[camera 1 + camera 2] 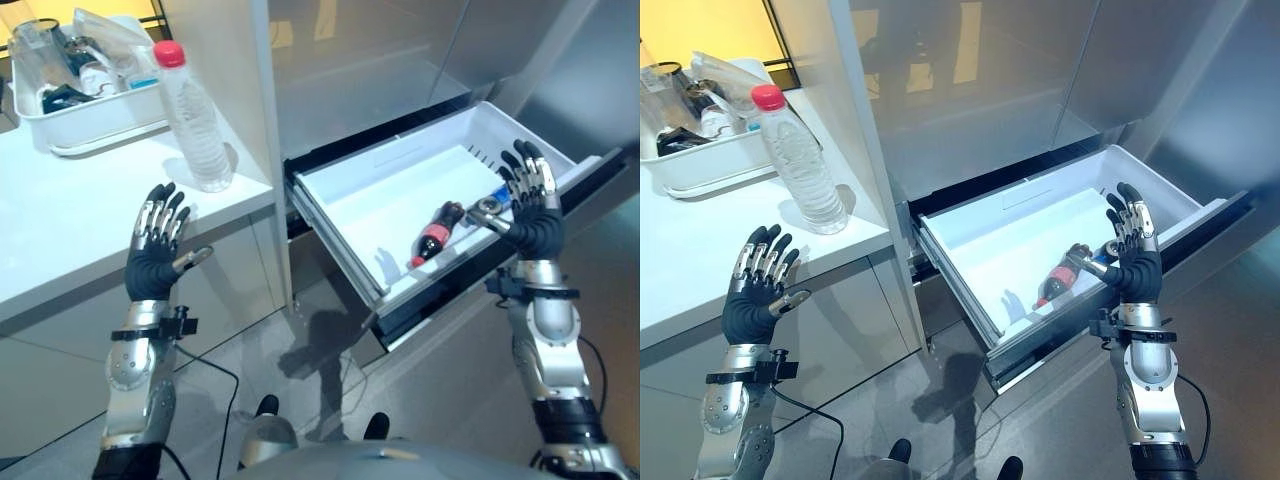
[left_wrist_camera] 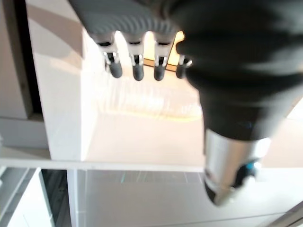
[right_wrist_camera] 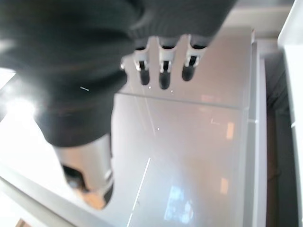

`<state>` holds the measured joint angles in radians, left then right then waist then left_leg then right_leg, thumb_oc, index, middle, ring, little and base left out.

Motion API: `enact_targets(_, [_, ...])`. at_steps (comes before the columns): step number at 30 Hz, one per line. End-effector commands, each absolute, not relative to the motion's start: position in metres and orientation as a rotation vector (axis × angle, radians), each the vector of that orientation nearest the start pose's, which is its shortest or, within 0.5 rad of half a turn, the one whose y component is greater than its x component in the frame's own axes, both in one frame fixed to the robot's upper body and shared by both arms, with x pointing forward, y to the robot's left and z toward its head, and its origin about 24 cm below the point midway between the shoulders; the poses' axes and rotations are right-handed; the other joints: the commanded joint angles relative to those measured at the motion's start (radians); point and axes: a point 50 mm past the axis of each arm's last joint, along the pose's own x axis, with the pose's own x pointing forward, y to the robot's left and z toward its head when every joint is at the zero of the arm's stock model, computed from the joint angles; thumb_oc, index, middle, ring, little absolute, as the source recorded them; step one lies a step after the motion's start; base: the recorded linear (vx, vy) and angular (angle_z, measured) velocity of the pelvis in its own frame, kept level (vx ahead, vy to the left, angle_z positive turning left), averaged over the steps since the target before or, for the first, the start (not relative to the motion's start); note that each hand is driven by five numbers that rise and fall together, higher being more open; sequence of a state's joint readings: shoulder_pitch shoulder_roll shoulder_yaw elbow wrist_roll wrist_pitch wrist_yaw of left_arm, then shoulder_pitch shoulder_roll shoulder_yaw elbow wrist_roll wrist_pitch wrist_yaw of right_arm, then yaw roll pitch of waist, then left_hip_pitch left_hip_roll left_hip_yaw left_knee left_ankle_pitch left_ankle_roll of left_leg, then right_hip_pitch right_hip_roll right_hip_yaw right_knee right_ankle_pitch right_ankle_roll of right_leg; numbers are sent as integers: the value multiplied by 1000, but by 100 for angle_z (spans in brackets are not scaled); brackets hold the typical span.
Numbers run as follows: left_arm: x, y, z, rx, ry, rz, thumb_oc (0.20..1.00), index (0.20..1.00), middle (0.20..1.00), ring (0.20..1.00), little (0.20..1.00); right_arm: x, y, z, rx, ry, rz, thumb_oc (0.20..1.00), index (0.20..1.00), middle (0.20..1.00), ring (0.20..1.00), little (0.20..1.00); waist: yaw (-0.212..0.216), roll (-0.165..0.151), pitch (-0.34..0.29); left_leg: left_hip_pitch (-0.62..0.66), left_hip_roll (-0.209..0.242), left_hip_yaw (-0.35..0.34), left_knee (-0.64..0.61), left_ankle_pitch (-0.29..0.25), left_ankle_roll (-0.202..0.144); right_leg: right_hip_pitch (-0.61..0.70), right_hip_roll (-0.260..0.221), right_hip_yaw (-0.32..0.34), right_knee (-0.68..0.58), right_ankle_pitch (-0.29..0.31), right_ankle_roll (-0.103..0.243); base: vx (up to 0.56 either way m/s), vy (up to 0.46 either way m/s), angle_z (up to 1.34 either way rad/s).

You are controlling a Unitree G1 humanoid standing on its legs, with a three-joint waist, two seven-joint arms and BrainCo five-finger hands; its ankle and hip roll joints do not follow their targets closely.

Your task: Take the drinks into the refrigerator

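White drawer [image 1: 340,190], one cola bottle [image 1: 435,232] inside, one water bottle [image 1: 195,120] on counter [image 1: 60,230]

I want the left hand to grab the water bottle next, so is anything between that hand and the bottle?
Nothing visible. The left hand, fingers straight, hovers over bare counter; the water bottle stands upright just beyond it.

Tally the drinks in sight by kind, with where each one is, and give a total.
Clear water bottle with red cap, upright on the white counter: 1
Dark cola bottle, lying in the open refrigerator drawer: 1
Blue can, partly hidden behind the right hand: 1
Total: 3
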<state>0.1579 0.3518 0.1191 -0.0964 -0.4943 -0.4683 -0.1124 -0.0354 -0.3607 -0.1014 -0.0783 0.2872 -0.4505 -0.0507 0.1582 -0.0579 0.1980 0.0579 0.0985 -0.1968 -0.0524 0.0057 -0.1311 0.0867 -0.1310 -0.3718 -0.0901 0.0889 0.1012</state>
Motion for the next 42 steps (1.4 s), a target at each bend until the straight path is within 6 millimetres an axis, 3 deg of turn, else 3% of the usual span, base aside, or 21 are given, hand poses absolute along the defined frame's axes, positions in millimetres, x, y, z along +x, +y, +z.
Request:
enact_targets(1, [207, 251, 121, -41, -605, 53, 1000, 1000, 1000, 1000, 1000, 242, -224, 165, -65, -767, -40, 1000, 1000, 1000, 1000, 1000, 4, -3, -6, 9, -74, 20, -23, -13, 111, -20, 1, 10, 202, -123, -22, -13, 6, 8])
enact_targets(9, [207, 251, 119, -46, -595, 52, 1000, 1000, 1000, 1000, 1000, 243, -223, 163, -73, -757, -36, 1000, 1000, 1000, 1000, 1000, 18, -4, -6, 1, -82, -10, -21, -7, 116, -17, -12, -12, 213, -129, -26, -17, 5, 13])
enact_targets(18, [207, 258, 116, -1, -583, 117, 1000, 1000, 1000, 1000, 1000, 244, -218, 162, -78, -746, -2, 1000, 1000, 1000, 1000, 1000, 15, -3, -10, 14, -81, 11, -23, -12, 119, -23, -12, 12, 212, -122, -24, -1, 5, 0])
enact_targets(27, [211, 293, 119, 145, -556, 342, 1000, 1000, 1000, 1000, 1000, 248, -213, 165, -91, -743, 59, 1000, 1000, 1000, 1000, 1000, -5, 3, -13, 49, -71, 68, -23, -33, 124, -34, -3, 75, 218, -118, -20, 19, 24, -21])
enact_targets(42, [232, 324, 142, 270, -551, 416, 1000, 1000, 1000, 1000, 1000, 249, -195, 176, -125, -740, 276, 1000, 1000, 1000, 1000, 1000, -45, 17, -23, 90, -66, 143, -20, -56, 124, -38, 19, 159, 204, -119, -17, 27, 21, -23])
